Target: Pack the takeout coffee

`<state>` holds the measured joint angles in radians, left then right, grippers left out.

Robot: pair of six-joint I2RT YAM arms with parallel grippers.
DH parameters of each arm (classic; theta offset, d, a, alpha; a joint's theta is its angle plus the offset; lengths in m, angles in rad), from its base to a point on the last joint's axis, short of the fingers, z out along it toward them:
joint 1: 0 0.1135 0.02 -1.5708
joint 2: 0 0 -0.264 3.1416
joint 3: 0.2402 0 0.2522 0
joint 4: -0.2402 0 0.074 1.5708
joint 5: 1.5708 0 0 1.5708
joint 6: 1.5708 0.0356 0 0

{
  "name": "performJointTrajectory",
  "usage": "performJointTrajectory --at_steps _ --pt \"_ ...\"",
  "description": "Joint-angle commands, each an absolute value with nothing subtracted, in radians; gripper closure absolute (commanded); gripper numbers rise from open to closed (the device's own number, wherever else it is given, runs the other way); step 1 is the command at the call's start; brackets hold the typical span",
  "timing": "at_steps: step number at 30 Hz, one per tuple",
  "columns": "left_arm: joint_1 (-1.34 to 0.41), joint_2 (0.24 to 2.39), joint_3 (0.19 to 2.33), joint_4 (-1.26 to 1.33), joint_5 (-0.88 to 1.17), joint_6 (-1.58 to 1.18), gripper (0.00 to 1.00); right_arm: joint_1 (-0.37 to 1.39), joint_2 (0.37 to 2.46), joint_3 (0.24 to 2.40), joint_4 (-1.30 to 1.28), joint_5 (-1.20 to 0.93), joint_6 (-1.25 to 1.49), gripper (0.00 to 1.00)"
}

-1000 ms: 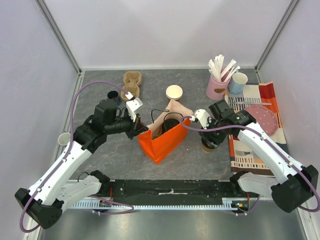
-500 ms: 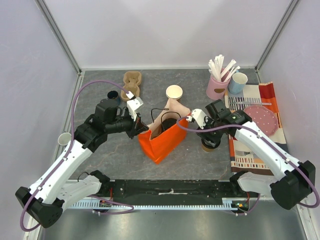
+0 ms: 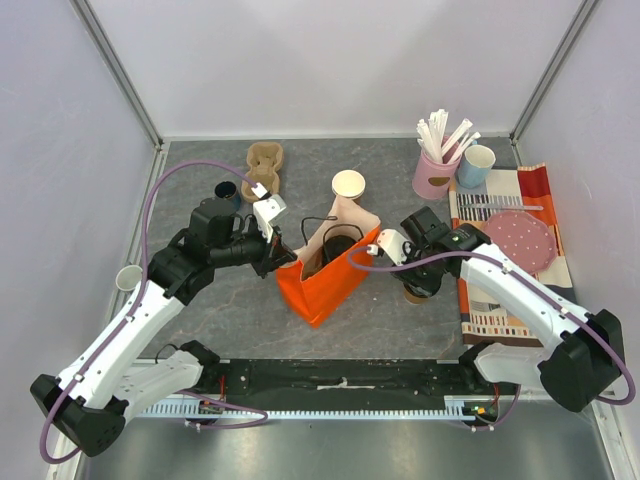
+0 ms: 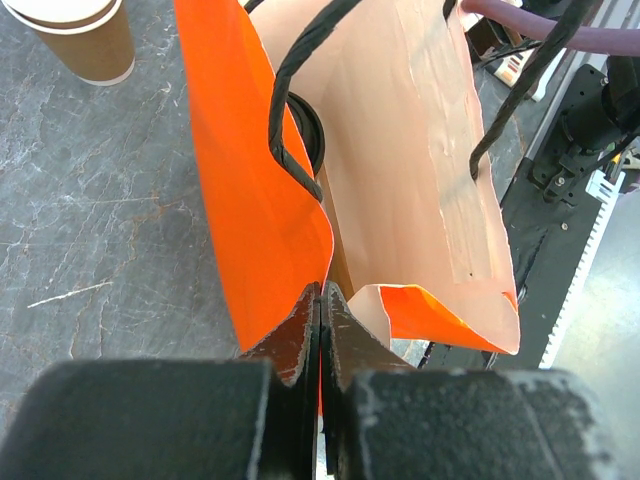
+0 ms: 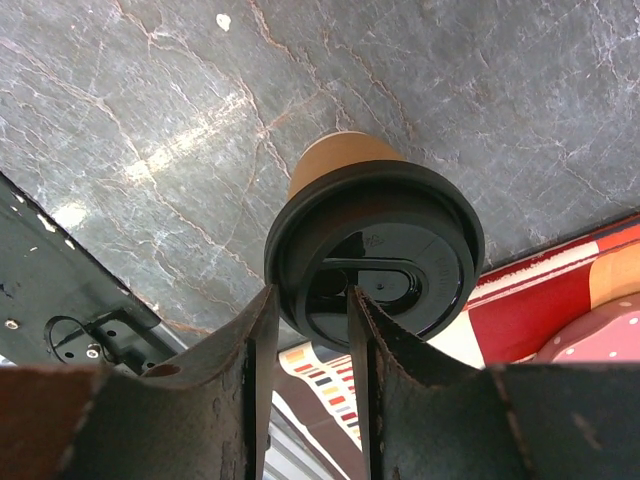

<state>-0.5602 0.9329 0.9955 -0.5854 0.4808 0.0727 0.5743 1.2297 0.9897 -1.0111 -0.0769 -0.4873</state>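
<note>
An orange paper bag [image 3: 325, 285] [image 4: 250, 200] stands mid-table with its mouth open. My left gripper [image 3: 282, 258] [image 4: 322, 295] is shut on its near rim. Inside the bag shows the black lid [image 3: 343, 243] [image 4: 305, 130] of one takeout coffee. A second takeout coffee [image 3: 415, 292] [image 5: 340, 160], brown kraft with a black lid [image 5: 400, 250], stands on the table right of the bag. My right gripper [image 3: 412, 275] [image 5: 312, 300] hangs over it, open. One finger is outside the lid's rim and the other over the lid's top.
A kraft cup with a pale top [image 3: 348, 184] [image 4: 75, 35] stands behind the bag. Back right are a pink holder of white sticks [image 3: 433, 175], a light blue cup [image 3: 476, 165] and a pink plate [image 3: 525, 238] on a striped cloth [image 3: 510, 305]. A pulp carrier [image 3: 264, 165] and a dark mug [image 3: 226, 192] sit back left.
My right gripper has come down a little over the lidded cup and its jaws have narrowed. The left gripper and the bag have not moved.
</note>
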Motion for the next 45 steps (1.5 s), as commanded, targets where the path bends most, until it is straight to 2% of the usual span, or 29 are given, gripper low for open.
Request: performJointTrajectory --at_steps 1,3,5,6,7,14,19,28,35,40,45 --pt "-0.557 0.933 0.986 -0.641 0.486 0.104 0.98 0.580 1.218 0.983 -1.009 -0.058 -0.505 0.59" --pt "-0.557 0.934 0.988 -0.641 0.485 0.106 0.98 0.583 1.219 0.982 -1.005 -0.057 -0.506 0.59" --pt "-0.557 0.936 0.991 -0.641 0.480 0.107 0.98 0.584 1.221 0.979 -1.000 -0.058 -0.509 0.64" --pt "-0.557 0.937 0.996 -0.641 0.482 0.109 0.98 0.584 1.226 0.976 -0.999 -0.060 -0.514 0.67" --pt "-0.557 0.939 0.996 -0.641 0.480 0.109 0.98 0.584 1.227 0.977 -0.997 -0.063 -0.517 0.76" --pt "-0.557 0.933 1.006 -0.655 0.468 0.118 0.98 0.583 1.197 0.991 -1.002 -0.060 -0.508 1.00" --pt "-0.557 0.930 1.025 -0.663 0.469 0.106 0.98 0.569 1.164 1.077 -1.060 -0.065 -0.465 1.00" --pt "-0.555 0.933 1.025 -0.644 0.494 0.092 0.98 0.540 1.209 1.374 -1.186 0.031 -0.342 1.00" --pt "-0.555 0.930 1.026 -0.640 0.505 0.077 0.98 0.525 1.353 1.808 -1.322 0.071 -0.301 1.00" --pt "-0.555 0.934 1.031 -0.634 0.497 0.061 0.98 0.525 1.462 2.150 -1.350 0.002 -0.262 1.00" --pt "-0.555 0.939 1.038 -0.626 0.492 0.049 0.98 0.528 1.465 2.157 -1.298 -0.199 -0.267 1.00"
